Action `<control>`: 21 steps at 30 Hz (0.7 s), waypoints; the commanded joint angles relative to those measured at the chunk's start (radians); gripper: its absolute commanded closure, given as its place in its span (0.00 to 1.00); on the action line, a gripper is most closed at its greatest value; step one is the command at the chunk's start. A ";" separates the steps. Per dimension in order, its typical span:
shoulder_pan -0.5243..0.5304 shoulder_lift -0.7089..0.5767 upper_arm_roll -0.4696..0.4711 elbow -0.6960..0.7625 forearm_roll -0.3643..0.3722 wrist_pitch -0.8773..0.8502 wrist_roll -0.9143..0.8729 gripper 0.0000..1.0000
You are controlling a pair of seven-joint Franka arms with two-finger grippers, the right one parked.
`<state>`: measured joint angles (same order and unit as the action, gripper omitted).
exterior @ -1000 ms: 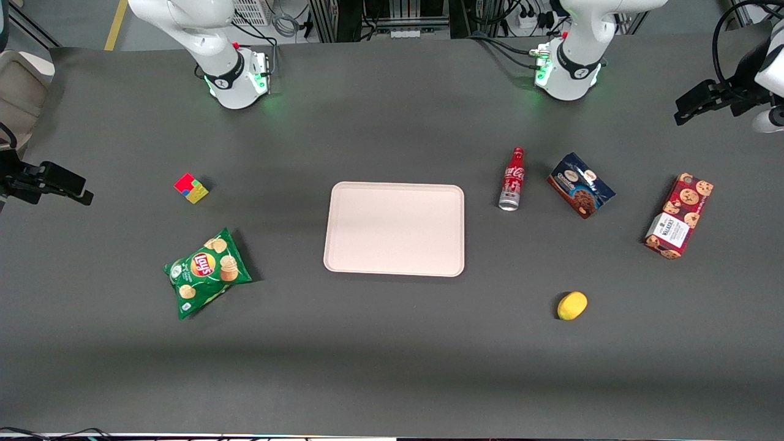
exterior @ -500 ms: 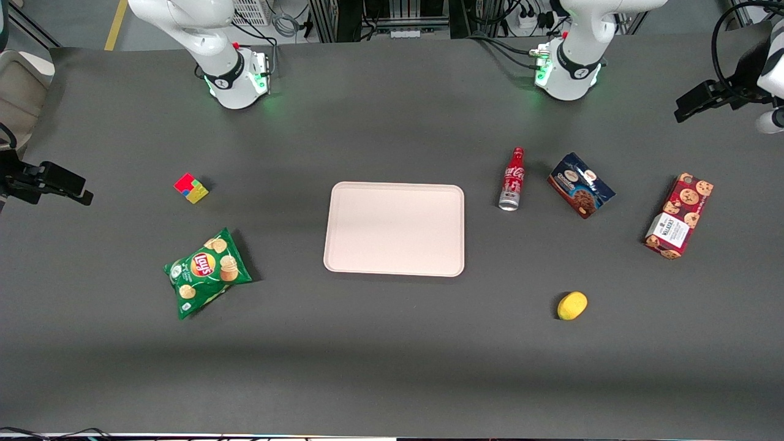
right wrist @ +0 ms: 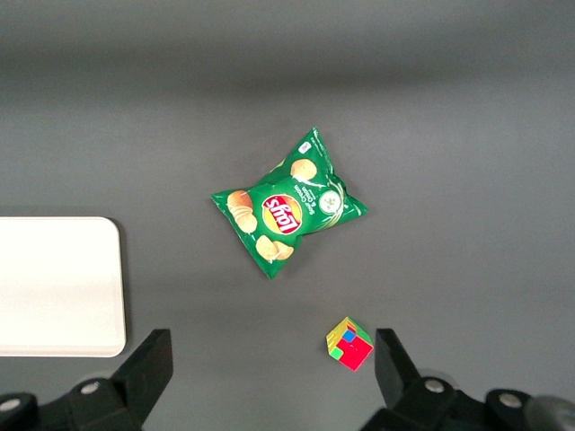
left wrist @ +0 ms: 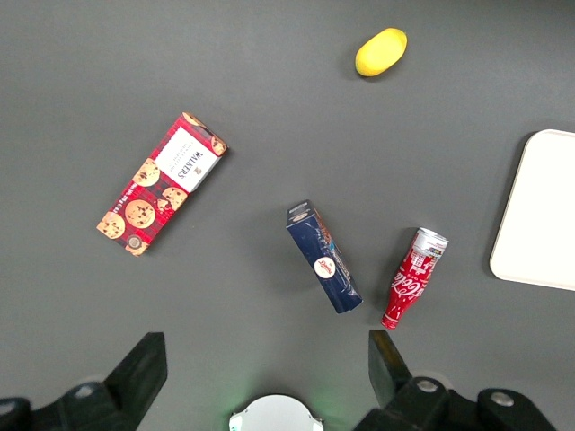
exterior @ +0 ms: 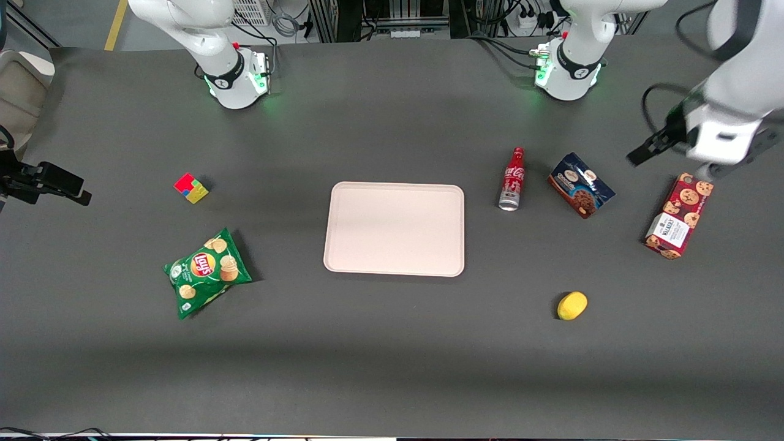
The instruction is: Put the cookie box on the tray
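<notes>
The cookie box (exterior: 581, 185) is found between a red bottle (exterior: 511, 179) and a red box (exterior: 678, 216). The gripper (left wrist: 268, 355) is held high above, fingers apart.

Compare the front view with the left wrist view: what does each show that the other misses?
Front view only: the green crisp bag, the multicoloured puzzle cube, both arm bases, and the whole pale pink rectangular tray.

Left wrist view only: a close view of the open end effector fingers, high above the table.

Both: the dark navy-blue cookie box beside the red cola bottle, the red cookie box with white label, the yellow lemon, and one tray edge.
</notes>
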<state>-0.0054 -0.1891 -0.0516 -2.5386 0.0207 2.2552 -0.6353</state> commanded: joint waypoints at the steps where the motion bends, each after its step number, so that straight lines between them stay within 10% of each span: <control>1: 0.004 -0.056 0.001 -0.126 -0.001 0.127 0.016 0.00; 21: 0.021 0.114 0.013 -0.203 -0.001 0.489 -0.001 0.01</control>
<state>0.0090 -0.1349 -0.0403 -2.7425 0.0207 2.6727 -0.6351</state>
